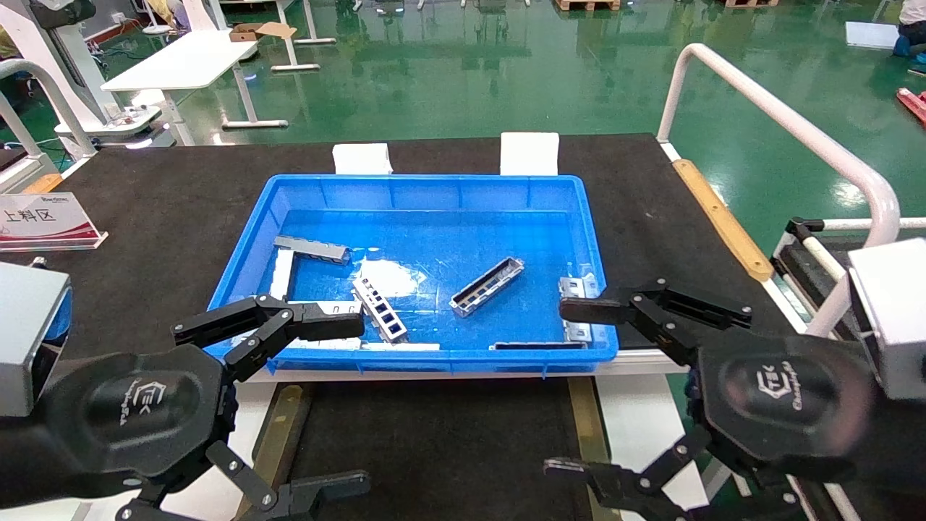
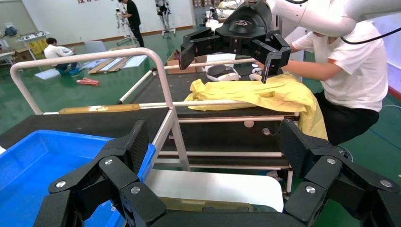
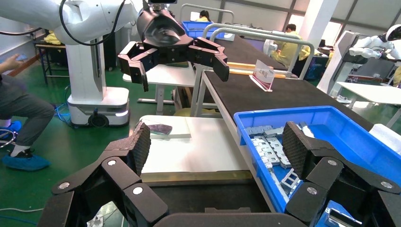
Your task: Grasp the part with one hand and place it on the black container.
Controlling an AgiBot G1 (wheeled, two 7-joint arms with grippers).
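The part [image 1: 487,286], a slim silver channel with a dark inside, lies at an angle in the middle of the blue bin [image 1: 427,184]. The black container [image 1: 434,434] with tan side strips sits just in front of the bin, between my grippers. My left gripper [image 1: 343,401] is open and empty, over the container's left edge and the bin's near left corner. My right gripper [image 1: 571,391] is open and empty, over the container's right edge and the bin's near right corner. In the wrist views the left gripper [image 2: 213,146] and the right gripper [image 3: 215,149] hold nothing.
Several pale-grey perforated strips [image 1: 311,248] and another cutout piece [image 1: 379,308] lie in the bin. A red and white sign [image 1: 43,221] stands at the left. A white rail [image 1: 788,123] and a tan strip [image 1: 720,217] run along the table's right edge. Two white blocks [image 1: 529,153] sit behind the bin.
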